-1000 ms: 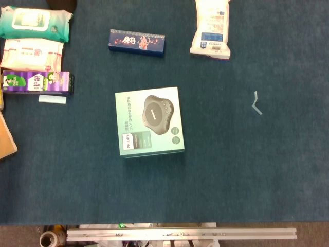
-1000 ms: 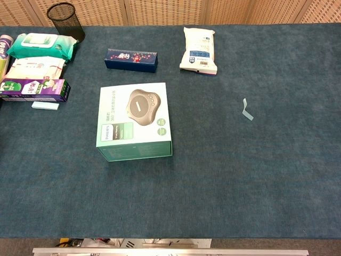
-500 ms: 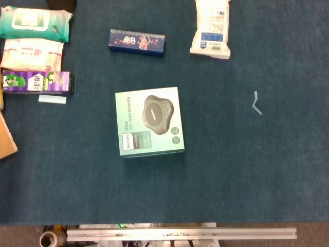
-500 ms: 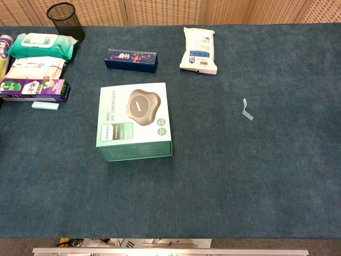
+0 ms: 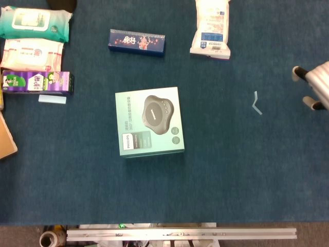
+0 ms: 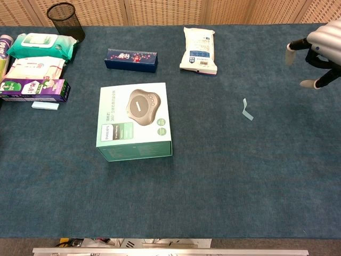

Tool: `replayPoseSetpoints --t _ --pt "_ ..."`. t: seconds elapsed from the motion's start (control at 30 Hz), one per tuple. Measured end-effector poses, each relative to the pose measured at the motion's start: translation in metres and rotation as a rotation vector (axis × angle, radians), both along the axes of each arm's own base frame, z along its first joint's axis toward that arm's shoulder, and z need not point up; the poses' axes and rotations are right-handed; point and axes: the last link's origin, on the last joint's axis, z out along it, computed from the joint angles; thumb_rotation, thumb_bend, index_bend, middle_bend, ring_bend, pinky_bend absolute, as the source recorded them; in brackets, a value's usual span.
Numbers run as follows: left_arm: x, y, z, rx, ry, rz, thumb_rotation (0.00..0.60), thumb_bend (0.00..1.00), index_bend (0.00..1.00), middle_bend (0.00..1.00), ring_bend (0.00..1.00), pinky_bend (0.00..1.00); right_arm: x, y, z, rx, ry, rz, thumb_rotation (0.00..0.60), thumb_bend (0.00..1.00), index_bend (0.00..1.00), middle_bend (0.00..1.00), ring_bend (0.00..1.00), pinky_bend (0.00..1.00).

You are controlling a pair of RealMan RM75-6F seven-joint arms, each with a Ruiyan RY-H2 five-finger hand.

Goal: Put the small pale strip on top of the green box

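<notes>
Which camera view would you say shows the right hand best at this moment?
The chest view: the right hand shows its silver back and dark spread fingers above the cloth. The head view catches only its edge at the frame border.

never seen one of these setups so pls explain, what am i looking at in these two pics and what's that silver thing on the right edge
Both pictures come from the robot's own cameras: the head view looks almost straight down at the table, the chest view looks at it from lower and at a slant. The silver thing is the robot's right hand, a many-fingered mechanical hand at the end of an arm, just reaching in at the right edge with fingers apart. It holds nothing. The left hand shows in neither picture.

On the blue cloth lie the green box with a picture of a grey gadget, and to its right the small pale strip, bent, which should go on top of that box. Further back are a dark blue carton and a white pouch; at the left, wipes packs and a purple box.
</notes>
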Motion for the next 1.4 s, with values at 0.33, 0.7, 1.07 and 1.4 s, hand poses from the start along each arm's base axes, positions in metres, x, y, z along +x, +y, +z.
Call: replayPoseSetpoints --t 0.33,0.7,1.07,1.4 --pt "-0.008 -0.003 0.002 0.008 -0.009 0.025 0.6 0.32 0.08 0.18 0.15 0.07 0.006 -0.011 -0.056 0.112 0.109 0.078 0.6 0.23 0.45 0.96 1.0 1.0" --pt "-0.015 -0.004 0.004 0.008 -0.01 0.043 0.6 0.32 0.08 0.18 0.15 0.07 -0.005 -0.02 -0.09 0.178 0.19 0.083 0.6 0.24 0.47 0.96 1.0 1.0" --pt "-0.018 -0.003 0.004 0.011 -0.011 0.052 0.6 0.32 0.08 0.18 0.15 0.07 -0.005 -0.037 -0.109 0.18 0.205 0.09 0.6 0.26 0.47 0.95 1.0 1.0" --pt "-0.022 -0.007 0.006 0.02 -0.014 0.069 0.6 0.32 0.08 0.18 0.15 0.07 0.003 -0.039 -0.124 0.204 0.202 0.12 0.6 0.26 0.47 0.95 1.0 1.0"
